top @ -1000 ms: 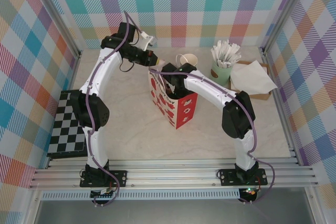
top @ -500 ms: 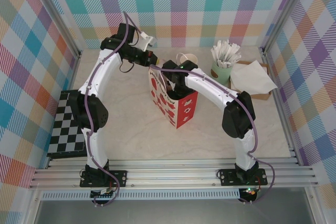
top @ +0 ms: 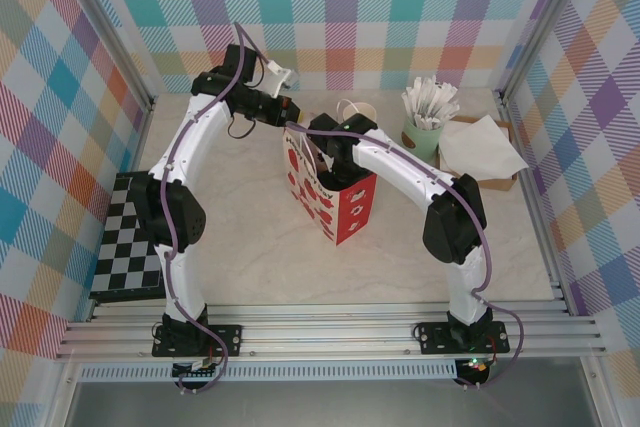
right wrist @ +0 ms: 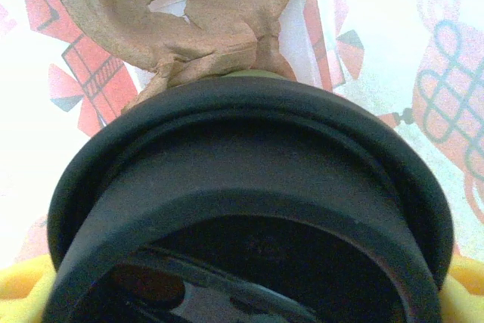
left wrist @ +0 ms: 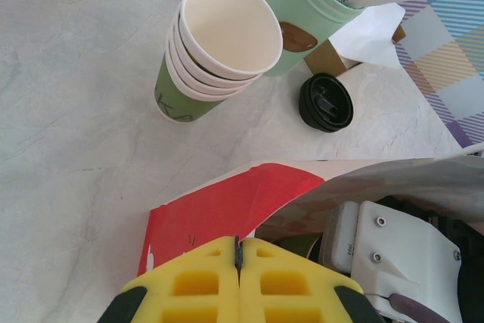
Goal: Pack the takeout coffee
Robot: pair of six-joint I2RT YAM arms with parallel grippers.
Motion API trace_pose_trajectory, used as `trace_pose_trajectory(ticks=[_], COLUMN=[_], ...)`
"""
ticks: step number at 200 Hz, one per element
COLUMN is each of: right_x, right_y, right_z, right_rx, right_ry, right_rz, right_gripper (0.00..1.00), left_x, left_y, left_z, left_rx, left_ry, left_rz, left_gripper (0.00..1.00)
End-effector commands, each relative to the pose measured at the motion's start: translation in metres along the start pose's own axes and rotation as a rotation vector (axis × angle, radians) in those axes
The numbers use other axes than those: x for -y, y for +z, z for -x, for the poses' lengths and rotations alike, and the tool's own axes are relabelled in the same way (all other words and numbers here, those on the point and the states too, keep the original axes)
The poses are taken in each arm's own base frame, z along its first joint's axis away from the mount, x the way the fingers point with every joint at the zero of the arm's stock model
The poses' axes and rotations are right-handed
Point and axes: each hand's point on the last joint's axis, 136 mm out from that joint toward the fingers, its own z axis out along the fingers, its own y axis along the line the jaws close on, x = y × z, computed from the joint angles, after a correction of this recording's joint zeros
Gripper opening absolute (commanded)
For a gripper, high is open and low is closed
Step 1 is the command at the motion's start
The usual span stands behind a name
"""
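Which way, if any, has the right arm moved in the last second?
Yes, slightly: its wrist has moved up, covering more of the cup stack behind the red bag, which has stayed put.

takeout coffee [right wrist: 242,187] in bag [top: 347,215], cup stack [top: 356,111] behind

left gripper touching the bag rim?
Touching. Left wrist view: the left gripper is shut, with the red paper bag rim pinched between its jaws.
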Motion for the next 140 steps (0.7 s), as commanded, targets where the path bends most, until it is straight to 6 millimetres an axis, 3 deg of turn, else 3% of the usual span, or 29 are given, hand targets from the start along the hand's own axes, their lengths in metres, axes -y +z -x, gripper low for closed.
trace_pose_trajectory(ticks=[1,140], right_x=[0.003,-0.008], right_y=[-0.019,-0.006], right_z=[0.005,0.004], right_rx=[0.044,0.035], right_ry=[0.011,0.006], right_rz=[0.005,0.065], right_gripper=[0.6,0.6], left_x=[0.003,0.002], left_y=[-0.011,-0.012], left_z=[-0.005,-0.002], left_rx=[-0.005,0.001], left_ry=[-0.022,-0.021], left_rz=[-0.003,0.001], left_gripper=[0.0,0.0])
